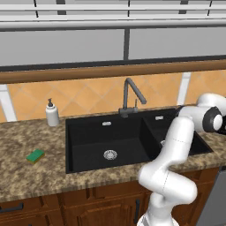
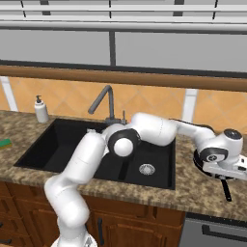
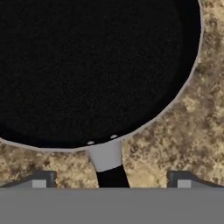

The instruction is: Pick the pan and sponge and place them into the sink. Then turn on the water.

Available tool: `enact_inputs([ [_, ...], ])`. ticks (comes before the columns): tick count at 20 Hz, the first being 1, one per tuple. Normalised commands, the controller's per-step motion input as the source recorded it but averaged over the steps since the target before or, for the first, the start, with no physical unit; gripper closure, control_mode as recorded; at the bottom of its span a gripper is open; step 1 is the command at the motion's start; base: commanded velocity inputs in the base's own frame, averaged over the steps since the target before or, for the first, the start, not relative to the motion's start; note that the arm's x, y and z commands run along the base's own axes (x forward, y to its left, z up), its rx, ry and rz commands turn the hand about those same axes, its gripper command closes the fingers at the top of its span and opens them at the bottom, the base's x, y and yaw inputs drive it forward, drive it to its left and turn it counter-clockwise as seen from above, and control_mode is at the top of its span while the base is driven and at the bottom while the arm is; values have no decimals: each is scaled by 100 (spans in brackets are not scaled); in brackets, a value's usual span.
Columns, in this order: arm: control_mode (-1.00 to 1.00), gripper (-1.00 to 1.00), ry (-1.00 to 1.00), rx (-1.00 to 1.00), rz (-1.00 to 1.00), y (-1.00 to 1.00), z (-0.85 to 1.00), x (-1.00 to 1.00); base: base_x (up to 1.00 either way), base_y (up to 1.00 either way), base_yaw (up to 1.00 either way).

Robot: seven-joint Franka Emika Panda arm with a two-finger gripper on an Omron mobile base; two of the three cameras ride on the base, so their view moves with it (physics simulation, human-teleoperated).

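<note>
Sponge (image 1: 35, 156) waits at nine o'clock of the sink (image 1: 88, 164), while at three o'clock the pincer (image 3: 111, 179), jaws wide, straddles the handle of the pan (image 3: 87, 65) on the bench (image 3: 192, 131) — rigid, likely heavy, so grip near the rim.

Base views flank sink (image 1: 106, 145); hand view close above pan (image 3: 87, 70).

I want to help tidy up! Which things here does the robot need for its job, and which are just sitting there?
For the job:
pan, on the counter under the open hand
sponge, on the counter left of the sink
sink
faucet

Just sitting there:
soap bottle
counter
</note>
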Motion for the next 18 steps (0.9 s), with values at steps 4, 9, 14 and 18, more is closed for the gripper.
enact_inputs([
  [4,-100,-100,7,3,5,-15,-34,1,0,0,0],
  [9,-100,-100,9,3,6,0,-30,14,0,0,0],
  [14,-100,100,8,1,8,1,-29,14,0,0,0],
  [18,-100,100,12,0,2,0,-6,17,0,0,0],
])
